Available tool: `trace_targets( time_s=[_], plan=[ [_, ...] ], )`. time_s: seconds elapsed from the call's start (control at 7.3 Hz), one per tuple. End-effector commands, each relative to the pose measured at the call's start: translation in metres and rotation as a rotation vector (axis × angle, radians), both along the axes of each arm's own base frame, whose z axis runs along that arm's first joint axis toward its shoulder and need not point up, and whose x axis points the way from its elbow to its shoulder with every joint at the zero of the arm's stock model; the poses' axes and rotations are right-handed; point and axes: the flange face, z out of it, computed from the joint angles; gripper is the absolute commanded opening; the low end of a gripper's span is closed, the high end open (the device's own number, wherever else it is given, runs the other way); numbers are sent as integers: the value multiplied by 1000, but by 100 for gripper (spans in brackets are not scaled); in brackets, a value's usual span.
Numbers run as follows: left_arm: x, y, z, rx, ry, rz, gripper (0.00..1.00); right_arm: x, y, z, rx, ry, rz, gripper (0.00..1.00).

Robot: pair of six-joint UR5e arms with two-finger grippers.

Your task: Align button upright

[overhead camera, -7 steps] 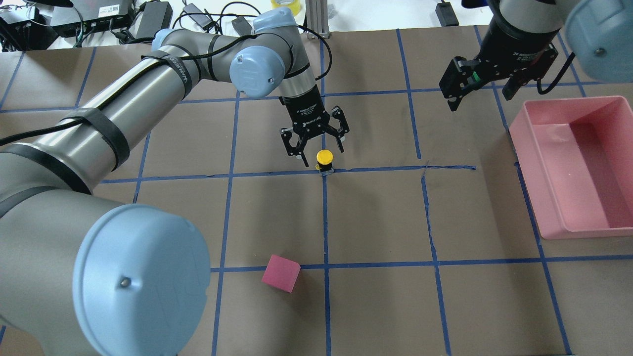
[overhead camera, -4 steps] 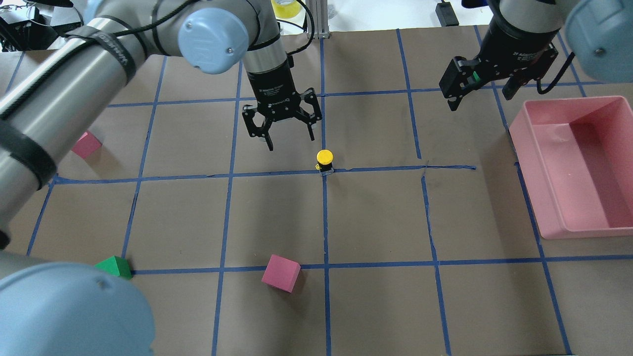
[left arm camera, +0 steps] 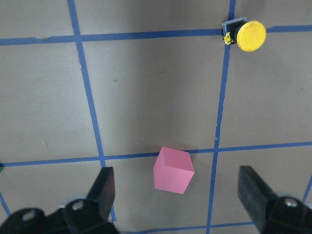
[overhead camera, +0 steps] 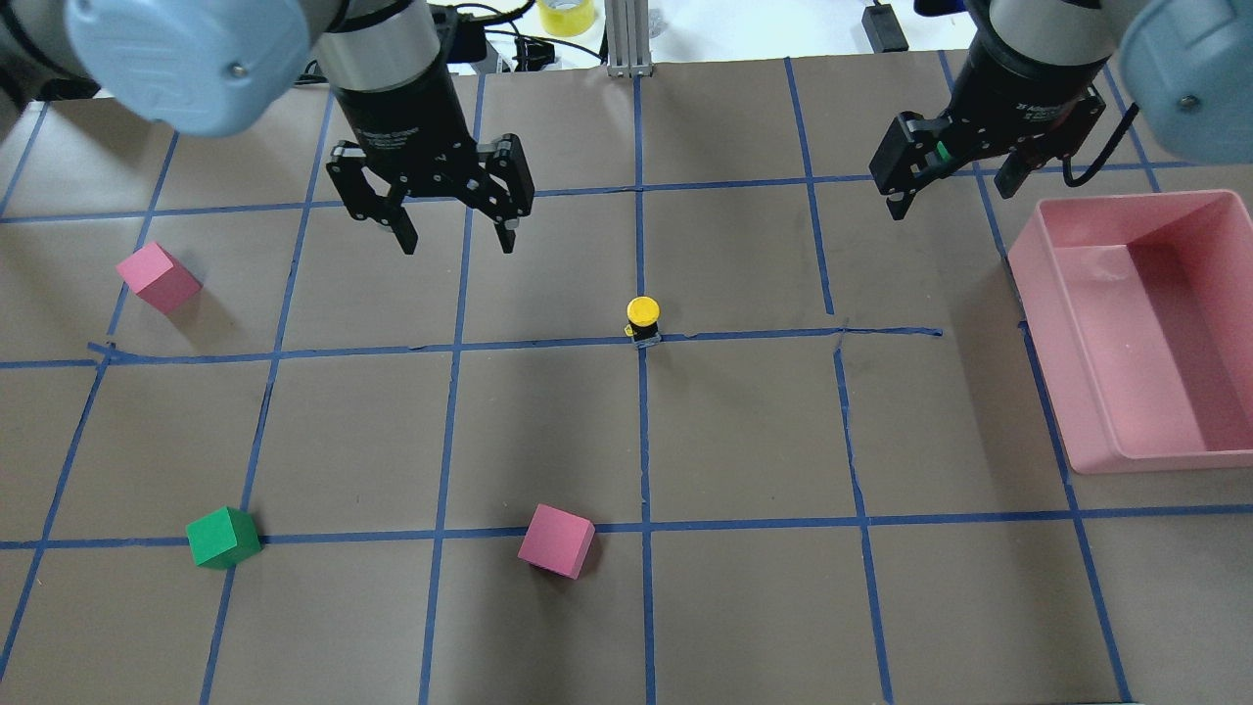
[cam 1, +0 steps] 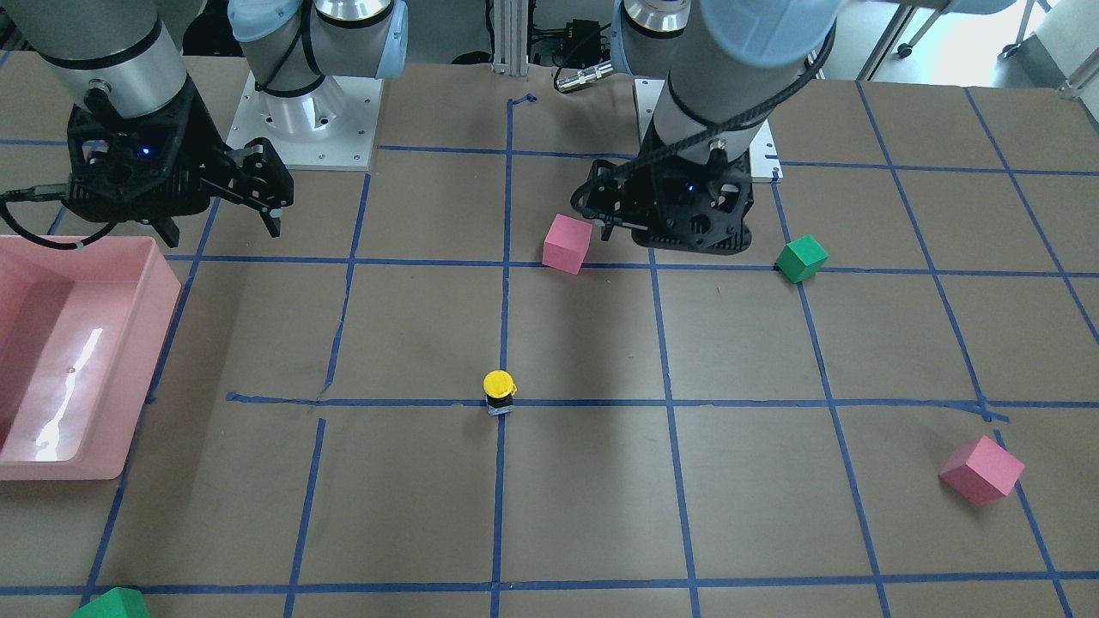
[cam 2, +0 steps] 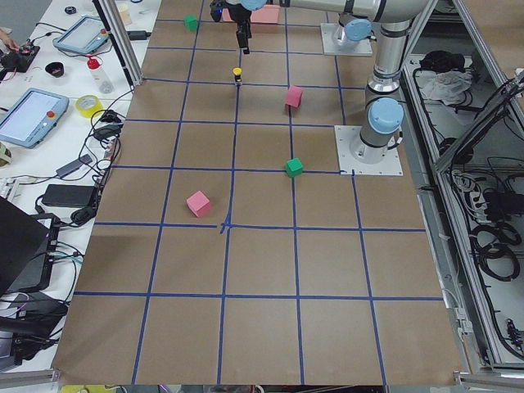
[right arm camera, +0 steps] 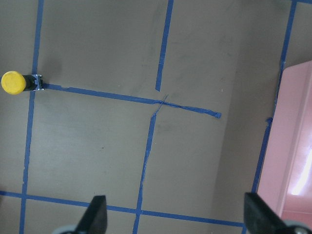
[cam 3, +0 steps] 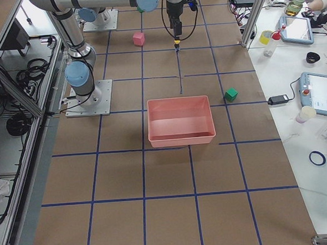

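The button [overhead camera: 642,318] stands upright with its yellow cap on top, on a blue tape crossing near the table's middle. It also shows in the front view [cam 1: 499,390], the left wrist view [left arm camera: 246,35] and the right wrist view [right arm camera: 17,83]. My left gripper [overhead camera: 457,240] is open and empty, raised to the left of and beyond the button, well apart from it. My right gripper [overhead camera: 954,191] is open and empty, far to the button's right near the pink bin. Its fingers [right arm camera: 97,214] stand wide apart.
A pink bin [overhead camera: 1047,362] sits at the right edge. A pink cube [overhead camera: 556,540] lies nearer than the button, another pink cube [overhead camera: 158,278] at the left, a green cube [overhead camera: 223,537] at the near left. Cables and devices lie beyond the far edge.
My left gripper has drawn away from the button, moving left and up, open all the while. The button stays upright in place. The right arm has not moved.
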Motion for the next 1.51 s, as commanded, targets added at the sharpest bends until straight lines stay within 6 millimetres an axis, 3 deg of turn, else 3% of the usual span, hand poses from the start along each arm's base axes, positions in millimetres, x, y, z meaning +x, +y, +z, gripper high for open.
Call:
trace_targets(
  time_s=[0.0,0.14,0.68,1.37],
  plan=[
    [28,4,12,-108,-20,16,91,1,0,0,0,0,1,100],
    [32,-1,6,-173,-13,7,94,1,0,0,0,0,1,100],
    [34,44,-14,-154,-19,-2,96,0,0,2,-5,-3,0,100],
    [34,46,-12,-159,-18,-5,100,0,-1,2,26,-1,12,100]
  ],
)
